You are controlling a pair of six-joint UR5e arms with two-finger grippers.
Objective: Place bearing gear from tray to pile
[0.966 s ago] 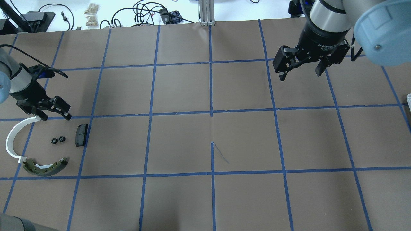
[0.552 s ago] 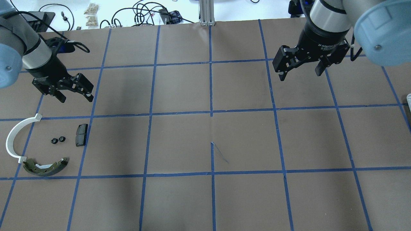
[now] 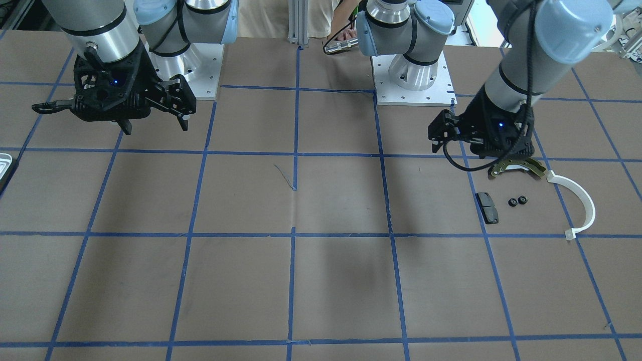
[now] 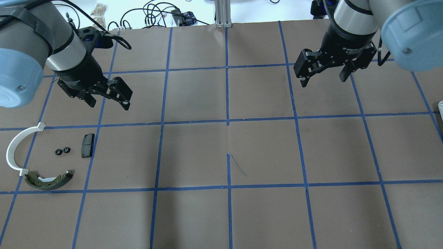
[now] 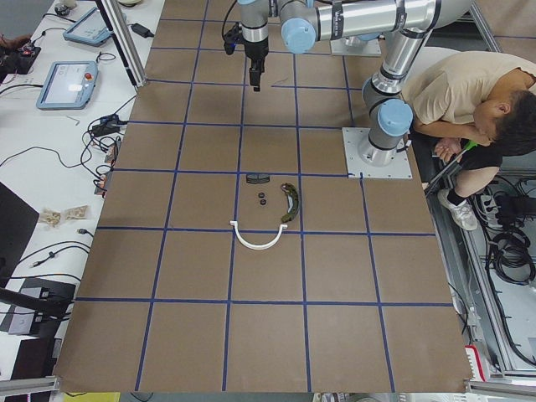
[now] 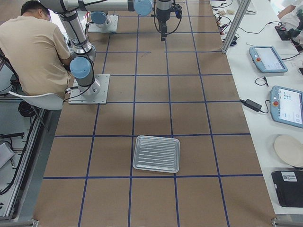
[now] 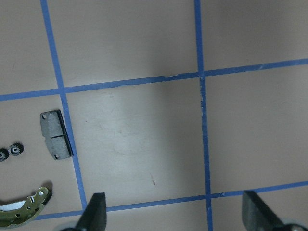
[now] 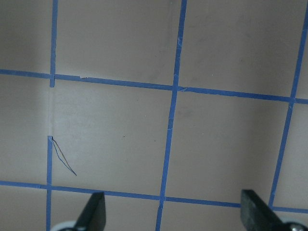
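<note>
Brown counter [image 4: 193, 218], blue tape grid. Nearest me, on my left, the pile: brake shoe [image 4: 52, 185], then two bearing gears [image 4: 66, 149] between white arc [image 4: 9, 152] and black pad [image 4: 87, 145]. Beyond them my left jaws hang spread, empty. Right jaws spread, empty too. Tray [image 6: 156, 153] at my right end. Cables [image 4: 152, 14] past the far edge.

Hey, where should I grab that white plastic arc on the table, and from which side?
Probably the middle of the white arc, from straight above: it lies flat as a narrow curved band, so the jaws can straddle its inner and outer edges there.
</note>
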